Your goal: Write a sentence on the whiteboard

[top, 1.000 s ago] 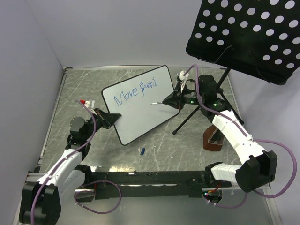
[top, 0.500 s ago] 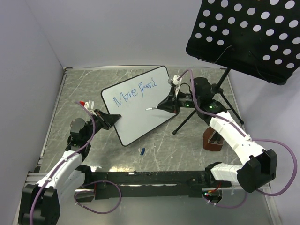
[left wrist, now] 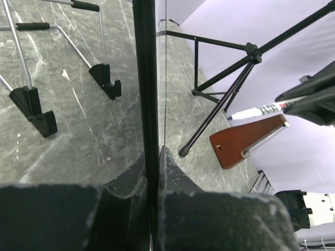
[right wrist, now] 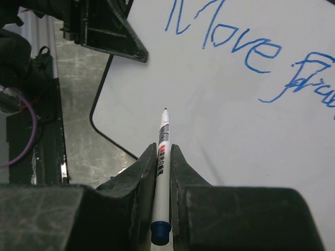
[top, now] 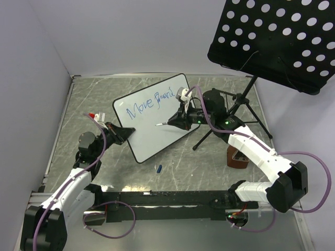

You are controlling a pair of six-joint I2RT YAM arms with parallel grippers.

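We record: left gripper (left wrist: 152,167) pinching whiteboard (left wrist: 145,78) rim, seen edge-on at left wrist only; right gripper (right wrist: 163,151) clamped on marker (right wrist: 164,128), tip over blank board below sentence (right wrist: 246,52).

Grey marbled table (top: 104,99): blue cap (top: 158,168) near centre; brown wedge (top: 236,158), 3 o'clock; tripod feet (left wrist: 220,102), 2 o'clock; my bases, 6 o'clock.
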